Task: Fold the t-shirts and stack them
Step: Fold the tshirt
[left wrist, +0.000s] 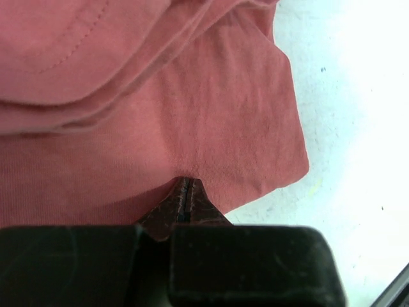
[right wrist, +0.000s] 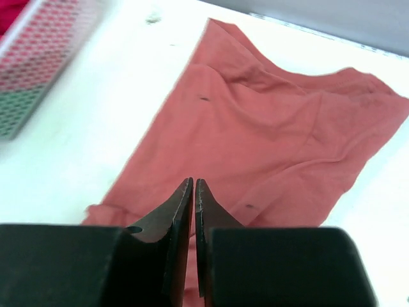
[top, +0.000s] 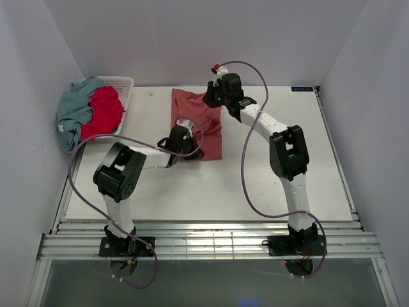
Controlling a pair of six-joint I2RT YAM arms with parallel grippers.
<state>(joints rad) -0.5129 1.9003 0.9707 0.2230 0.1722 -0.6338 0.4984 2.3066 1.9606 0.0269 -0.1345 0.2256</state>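
Left gripper (left wrist: 185, 192): jaws together, tips on lower edge of salmon t-shirt (top: 199, 115), which lies centre frame on table (top: 255, 185); pinch unclear. Right gripper (right wrist: 193, 187): jaws almost touching, above shirt's upper end. Upper left: white lattice basket (top: 125, 83) holds crimson t-shirt (top: 102, 110) and grey-blue t-shirt (top: 71, 109). Three shirts, one basket.

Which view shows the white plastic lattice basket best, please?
Top external: the white plastic lattice basket shows much of its rim, at far left. Right wrist catches only a blurred corner; left wrist shows none of it.
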